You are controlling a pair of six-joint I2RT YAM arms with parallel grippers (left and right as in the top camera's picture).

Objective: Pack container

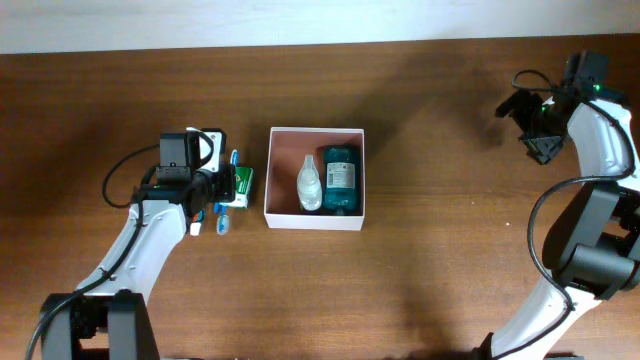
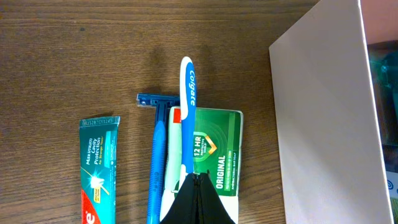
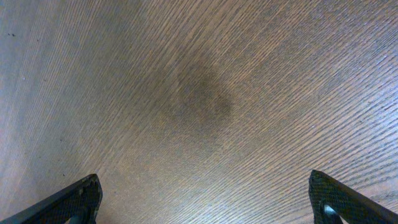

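The container, a square white box with a reddish-brown inside, sits mid-table. In it lie a clear bottle and a teal bottle. Its white outer wall fills the right of the left wrist view. Left of it lie a green-and-white carton, a white-and-blue toothbrush over the carton's edge, a blue razor and a teal toothpaste tube. My left gripper is shut, its fingers pressed together over the toothbrush and carton, with nothing seen between them. My right gripper hangs open over bare wood at the far right.
The table is dark brown wood. Its far edge meets a pale strip at the top of the overhead view. The small items lie close together just left of the container, under my left wrist.
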